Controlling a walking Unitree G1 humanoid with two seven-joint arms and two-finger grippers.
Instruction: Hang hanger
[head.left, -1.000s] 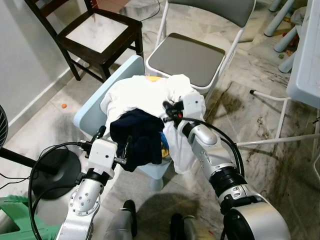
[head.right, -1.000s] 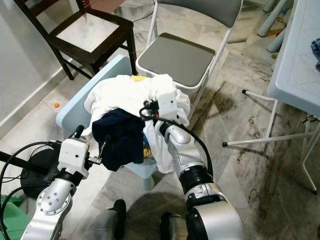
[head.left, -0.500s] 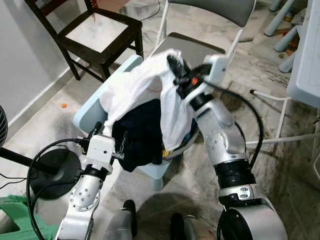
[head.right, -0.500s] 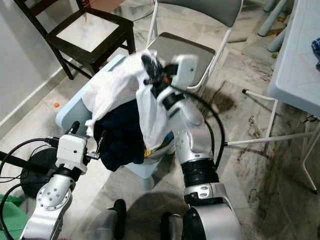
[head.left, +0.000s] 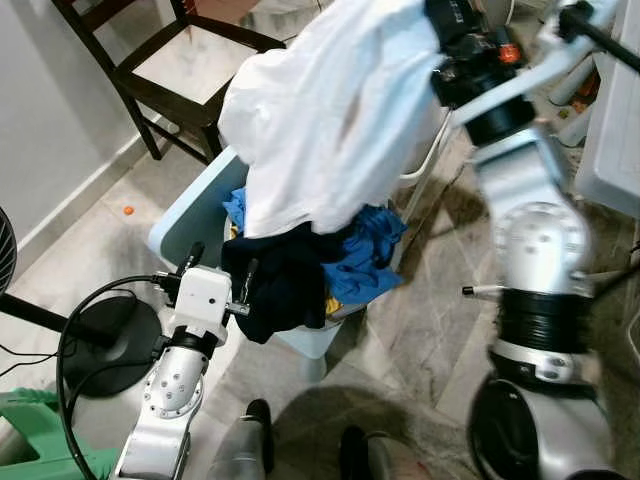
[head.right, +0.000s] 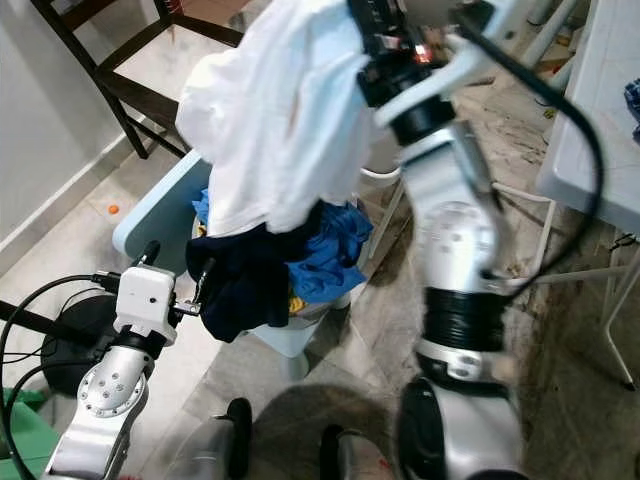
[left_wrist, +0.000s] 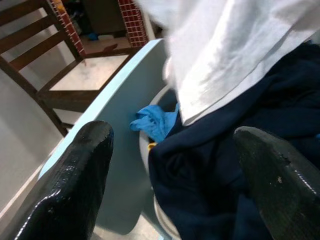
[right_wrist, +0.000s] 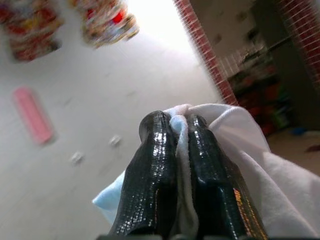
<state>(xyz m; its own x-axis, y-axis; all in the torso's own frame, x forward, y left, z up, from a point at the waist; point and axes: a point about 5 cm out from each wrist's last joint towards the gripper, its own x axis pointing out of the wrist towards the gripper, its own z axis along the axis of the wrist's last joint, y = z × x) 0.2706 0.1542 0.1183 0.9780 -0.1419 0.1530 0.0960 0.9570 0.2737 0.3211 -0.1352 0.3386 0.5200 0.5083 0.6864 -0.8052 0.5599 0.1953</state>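
Now the right gripper (right_wrist: 176, 150), pinching the white shirt (head.left: 330, 120), had hoisted it clear of the basket (head.left: 185, 215); left gripper (left_wrist: 170, 165) stayed spread. No hanger was visible.

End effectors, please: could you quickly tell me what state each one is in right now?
Left end effector: open, empty, by the dark navy garment.
Right end effector: closed on the large white cloth garment, raised high.

Our right hand (right_wrist: 172, 150), pinching the white shirt (head.left: 330, 120), has swung it up from the laundry basket (head.left: 190, 215), uncovering a blue garment (head.left: 370, 255) there.
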